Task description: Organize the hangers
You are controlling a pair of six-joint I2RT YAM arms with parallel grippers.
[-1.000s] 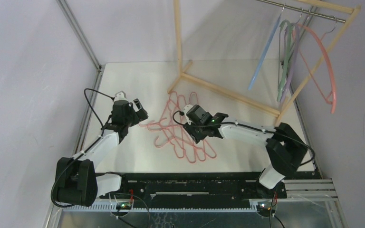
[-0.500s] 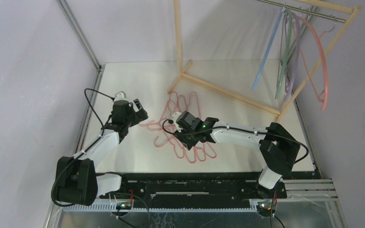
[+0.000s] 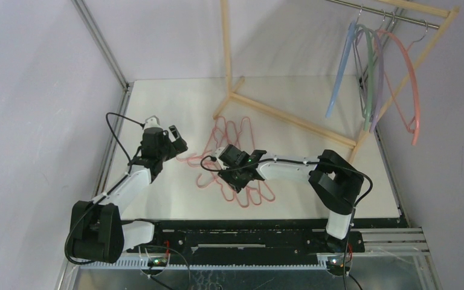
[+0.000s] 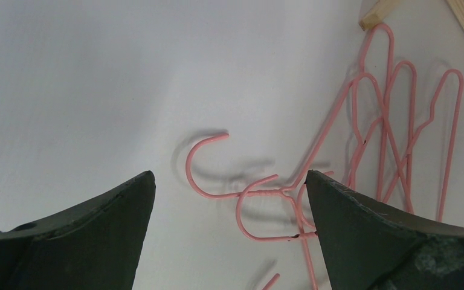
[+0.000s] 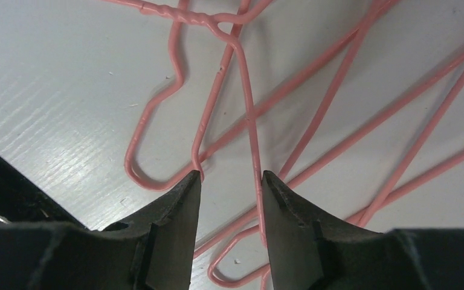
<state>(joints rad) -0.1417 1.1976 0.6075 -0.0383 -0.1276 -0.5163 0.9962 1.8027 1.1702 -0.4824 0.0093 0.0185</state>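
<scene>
Top cam: fixed, high, behind arm bases (bottom of frame), looks down & fwd over whole table, rack at upper right. Left wrist cam: low, looks past left gripper, fairly near surface. Right wrist cam: past right gripper, v. close. All 3 share pink hangers, top view's centre.
</scene>
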